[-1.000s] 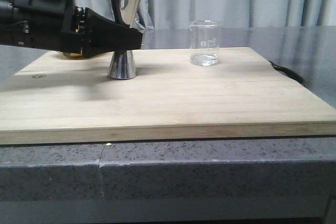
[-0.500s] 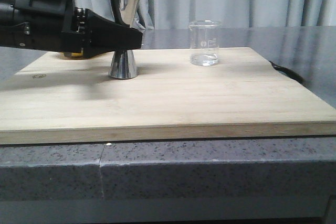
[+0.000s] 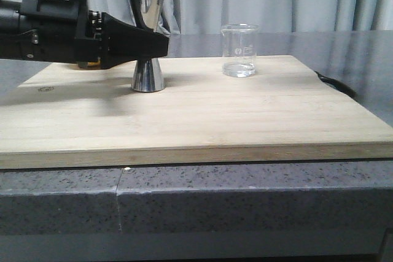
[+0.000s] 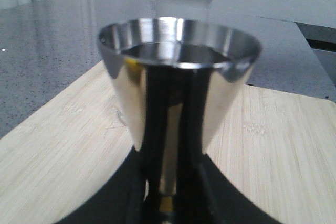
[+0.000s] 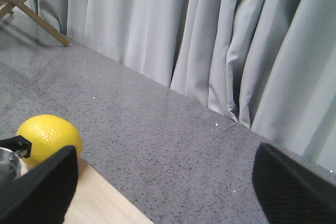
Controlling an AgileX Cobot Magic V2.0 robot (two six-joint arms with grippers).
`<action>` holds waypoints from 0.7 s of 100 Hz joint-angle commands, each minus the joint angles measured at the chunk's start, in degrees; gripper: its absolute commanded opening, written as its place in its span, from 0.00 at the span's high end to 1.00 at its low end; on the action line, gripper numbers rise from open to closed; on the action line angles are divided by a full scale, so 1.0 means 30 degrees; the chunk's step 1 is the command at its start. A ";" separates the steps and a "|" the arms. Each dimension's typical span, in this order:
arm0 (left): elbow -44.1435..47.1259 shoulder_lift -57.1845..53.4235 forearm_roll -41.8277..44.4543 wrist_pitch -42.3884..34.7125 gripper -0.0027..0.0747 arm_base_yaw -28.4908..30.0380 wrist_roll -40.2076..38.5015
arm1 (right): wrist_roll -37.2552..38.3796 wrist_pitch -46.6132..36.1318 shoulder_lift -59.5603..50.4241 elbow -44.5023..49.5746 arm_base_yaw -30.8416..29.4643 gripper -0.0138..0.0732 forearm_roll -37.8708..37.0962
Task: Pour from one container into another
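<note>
The steel jigger stands upright at the back left of the wooden board. My left gripper reaches in from the left and is shut on its narrow waist. In the left wrist view the jigger's upper cone fills the middle, with the black fingers of the left gripper closed on the gold-toned waist. The clear glass beaker, holding a little clear liquid, stands alone at the back right of the board. My right gripper is open with nothing between its fingers, and it does not show in the front view.
A yellow lemon lies at the board's far left corner, behind the left arm. A black cable lies off the board's right edge. Grey stone counter surrounds the board, with curtains behind it.
The jigger's base has shifted slightly to the right on the board with my left gripper shut on it. The beaker has not moved.
</note>
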 commanded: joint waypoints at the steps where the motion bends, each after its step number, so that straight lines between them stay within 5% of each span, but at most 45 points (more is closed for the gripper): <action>1: -0.0328 -0.0444 -0.0511 0.0988 0.94 -0.0088 -0.0018 | -0.0197 -0.1310 -0.0851 -0.0611 -0.0139 0.14 0.0665; 70: -0.0328 -0.0444 -0.0296 0.0988 0.94 -0.0088 0.0087 | -0.0197 -0.1458 -0.0851 -0.0611 -0.0139 0.14 0.0807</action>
